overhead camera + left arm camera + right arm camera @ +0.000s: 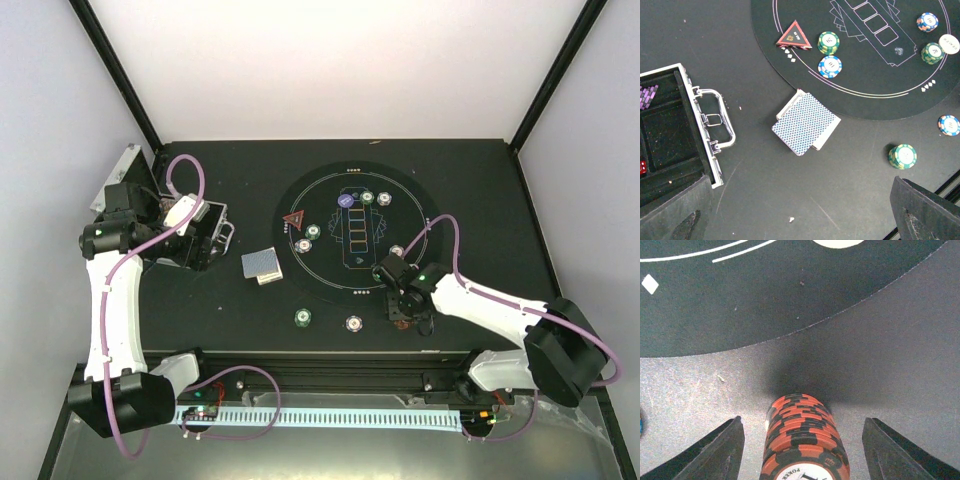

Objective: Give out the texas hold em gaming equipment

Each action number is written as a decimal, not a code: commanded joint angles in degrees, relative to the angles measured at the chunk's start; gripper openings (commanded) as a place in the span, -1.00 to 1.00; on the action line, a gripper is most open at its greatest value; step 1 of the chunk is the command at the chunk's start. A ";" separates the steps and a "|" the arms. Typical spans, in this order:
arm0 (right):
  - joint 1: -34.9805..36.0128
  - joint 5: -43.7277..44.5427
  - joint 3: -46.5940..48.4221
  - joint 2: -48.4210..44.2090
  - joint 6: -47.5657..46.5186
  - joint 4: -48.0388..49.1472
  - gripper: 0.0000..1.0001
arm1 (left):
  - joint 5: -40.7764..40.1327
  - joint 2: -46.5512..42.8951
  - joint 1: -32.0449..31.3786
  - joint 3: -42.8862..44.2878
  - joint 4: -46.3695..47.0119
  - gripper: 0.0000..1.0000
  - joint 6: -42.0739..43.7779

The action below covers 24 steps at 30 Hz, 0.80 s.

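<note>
A stack of red-and-black striped poker chips (802, 440) stands on the table just off the near edge of the round mat (400, 260). My right gripper (802, 422) straddles this stack and is open, with a gap on each side of the chips. A deck of blue-backed playing cards (805, 123) lies left of the mat. A red triangle marker (794, 36), a green chip stack (828, 42) and a blue one (830, 66) sit on the mat's left part. My left gripper (800, 200) hangs open above bare table beside the case.
The open silver case (695, 130) lies at the left, with purple chips (647, 95) inside. A green chip stack (302, 317) and another stack (354, 324) stand near the table's front edge. A purple button (346, 200) lies at the mat's far side.
</note>
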 commanded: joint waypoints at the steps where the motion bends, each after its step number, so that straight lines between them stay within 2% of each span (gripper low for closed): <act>1: 0.42 -0.92 -0.97 0.00 0.93 1.25 0.34 | 0.60 0.19 0.43 1.84 -0.16 0.98 0.49; 5: 0.51 -0.95 -1.29 -0.25 1.35 1.13 0.32 | 0.55 -0.01 0.37 1.02 0.23 0.98 0.50; 13: 0.62 -0.18 -0.48 -0.26 1.70 0.08 0.15 | 0.49 -0.02 0.39 0.93 0.22 0.98 0.79; 24: 2.25 1.68 0.58 -1.05 3.59 -2.41 0.15 | 0.67 0.20 0.43 1.09 0.17 0.98 1.08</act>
